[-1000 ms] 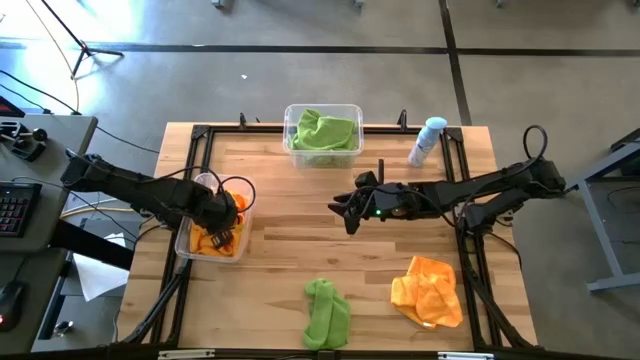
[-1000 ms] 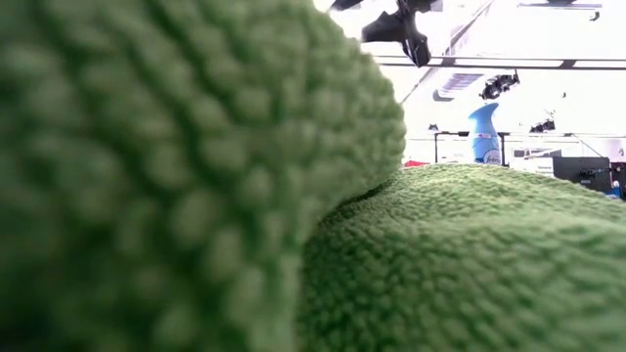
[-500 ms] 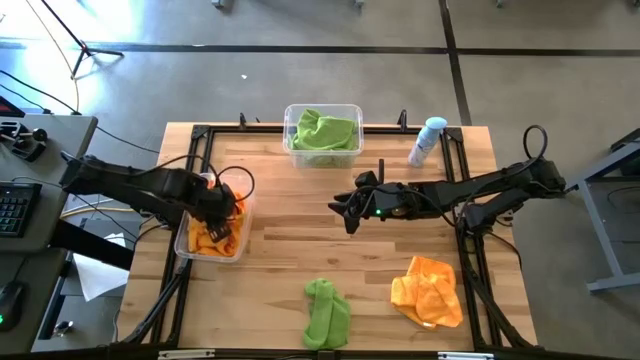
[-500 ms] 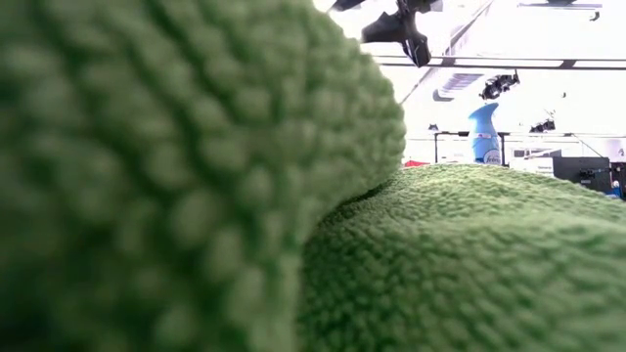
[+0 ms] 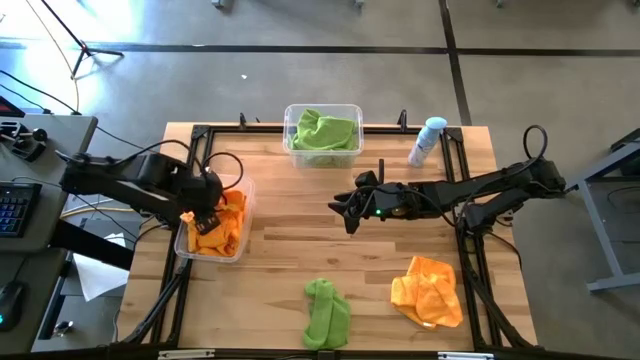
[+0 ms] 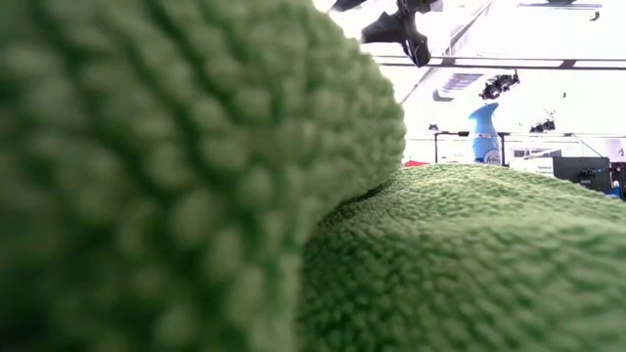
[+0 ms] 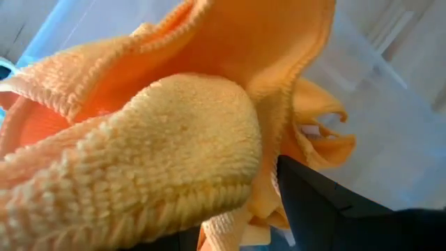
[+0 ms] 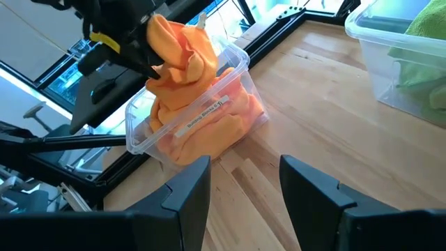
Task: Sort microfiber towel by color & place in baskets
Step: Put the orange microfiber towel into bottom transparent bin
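- Left gripper [image 5: 207,212] sits over the left bin [image 5: 190,247] at the table's left edge, against the top of the orange cloths [image 5: 222,225] heaped in it. One orange cloth [image 8: 178,49] stands up above the rim right at the gripper. Can't tell whether the fingers are parted or pinching the fabric; in the left wrist view, orange cloth [image 7: 174,139] fills the left and middle.
- Right gripper [image 5: 343,212] hangs over the middle of the table, fingers [image 8: 182,192] spread, nothing between them, aimed toward the left bin [image 8: 202,111].
- Far bin [image 5: 349,148] at the far edge, centre: holds green cloth [image 5: 322,130].
- Loose green cloth [image 5: 326,310] lies at the near edge, centre; it fills the low view [image 6: 196,196].
- Loose orange cloth [image 5: 430,290] lies at near right, well apart from the green one.
- Spray bottle [image 5: 428,140] stands at the far right, just beside the far bin.
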You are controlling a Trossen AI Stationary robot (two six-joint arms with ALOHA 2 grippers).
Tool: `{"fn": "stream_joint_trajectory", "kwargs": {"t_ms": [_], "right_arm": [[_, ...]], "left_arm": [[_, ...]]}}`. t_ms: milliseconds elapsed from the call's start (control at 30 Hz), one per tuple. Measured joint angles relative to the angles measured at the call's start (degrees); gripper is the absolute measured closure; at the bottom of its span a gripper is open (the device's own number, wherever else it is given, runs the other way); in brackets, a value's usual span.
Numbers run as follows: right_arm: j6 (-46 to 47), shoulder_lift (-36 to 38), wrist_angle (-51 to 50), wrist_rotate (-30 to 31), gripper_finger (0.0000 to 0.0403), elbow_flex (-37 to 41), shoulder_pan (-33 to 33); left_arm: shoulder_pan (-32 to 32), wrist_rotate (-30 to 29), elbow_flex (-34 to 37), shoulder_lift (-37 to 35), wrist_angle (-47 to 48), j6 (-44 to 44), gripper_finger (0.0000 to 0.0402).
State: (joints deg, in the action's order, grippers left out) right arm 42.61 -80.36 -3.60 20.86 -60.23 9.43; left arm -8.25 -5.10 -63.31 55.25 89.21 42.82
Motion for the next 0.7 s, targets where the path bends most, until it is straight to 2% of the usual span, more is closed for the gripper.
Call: {"fn": "stream_joint_trajectory", "kwargs": {"t_ms": [300,400,433,533,567,667,700], "right_arm": [[0.00,0.00,-0.02,0.00,0.0238,0.00,0.00],[0.00,0.00,-0.02,0.01,0.0238,0.00,0.00],[0.04,0.00,-0.02,0.02,0.0238,0.00,0.00],[0.48,0.00,-0.10,0.04,0.0238,-0.01,0.00],[0.46,0.00,-0.14,0.04,0.0238,0.00,0.00],[0.46,0.00,-0.19,0.63,0.0238,0.00,0.00],[0.46,0.00,-0.20,0.70,0.0238,0.00,0.00]], "left_arm": [[-0.02,6.05,-0.61,0.07,0.74,-8.74,0.0240],[0.26,-1.21,-0.08,-0.02,0.84,-6.47,0.0240],[0.44,-1.41,-0.04,-0.06,0.81,-5.27,0.0240],[0.33,6.65,-0.06,-0.03,0.49,-9.66,0.0241],[0.25,6.80,-0.05,0.06,0.70,-10.90,0.0242],[0.47,-0.12,-0.02,-0.62,0.03,-8.66,0.0243],[0.44,1.43,-0.02,-1.13,-1.76,-8.93,0.0243]]}}
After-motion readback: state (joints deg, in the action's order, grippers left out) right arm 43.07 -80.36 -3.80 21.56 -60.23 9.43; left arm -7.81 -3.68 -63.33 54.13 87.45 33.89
